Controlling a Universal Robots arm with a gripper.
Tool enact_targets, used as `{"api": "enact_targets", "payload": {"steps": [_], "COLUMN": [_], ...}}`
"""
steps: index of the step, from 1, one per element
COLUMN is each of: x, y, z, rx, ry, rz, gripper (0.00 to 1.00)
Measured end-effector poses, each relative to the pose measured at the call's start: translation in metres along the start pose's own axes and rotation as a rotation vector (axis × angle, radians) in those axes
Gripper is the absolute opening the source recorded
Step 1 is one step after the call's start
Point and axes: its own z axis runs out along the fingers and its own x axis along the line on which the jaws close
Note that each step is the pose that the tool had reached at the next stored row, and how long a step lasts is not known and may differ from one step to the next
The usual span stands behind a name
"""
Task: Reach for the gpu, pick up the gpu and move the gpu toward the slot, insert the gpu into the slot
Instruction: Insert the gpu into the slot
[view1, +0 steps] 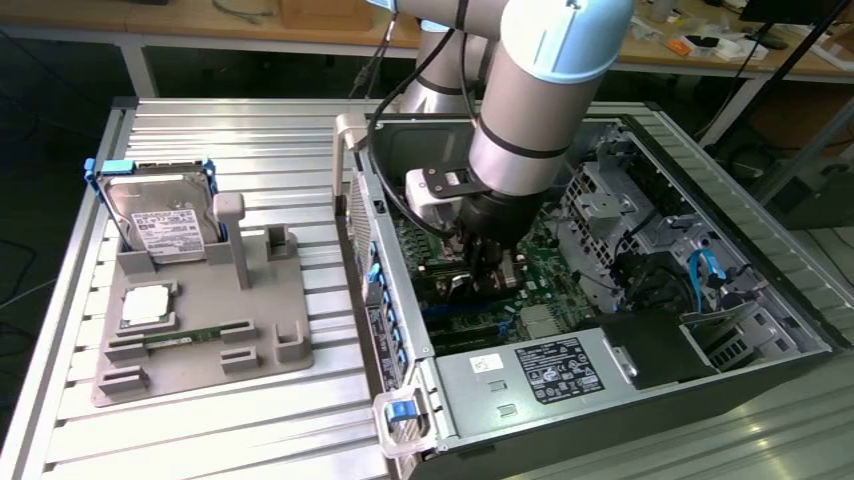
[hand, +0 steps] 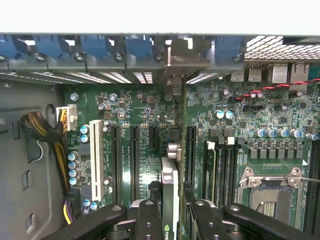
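Jaws: clamped on the gpu (hand: 170, 200), one black finger (hand: 149, 220) on each side of the card, seen in the wrist view.
Gpu: held edge-on and upright between the fingers, its slim edge running away from the wrist toward the case's rear wall; its far end reaches the bracket openings (hand: 172, 75) there.
Slot: the card stands over the green motherboard (hand: 140, 110) among the long dark connector strips (hand: 134, 160); the strip under it is hidden by the card, so seating cannot be told.
Neighbours on board: white connector strip (hand: 96, 157) to one side, square silver processor socket (hand: 270, 187) to the other.
Arm: in the exterior view the gripper (view1: 483, 268) reaches down into the open computer case (view1: 747, 370).
Power supply: silver box (view1: 527, 375) with label at the case's near end.
Surface: ribbed metal surface (view1: 267, 130); on the exterior view's left a grey holder (view1: 200, 350) carries a hard drive (view1: 160, 215).
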Motion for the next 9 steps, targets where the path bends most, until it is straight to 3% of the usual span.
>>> {"api": "enact_targets", "payload": {"steps": [9], "x": [0.0014], "y": [0.0001], "z": [0.0009], "rx": [0.0000], "ry": [0.0001], "rz": [0.000], "gripper": [0.27]}}
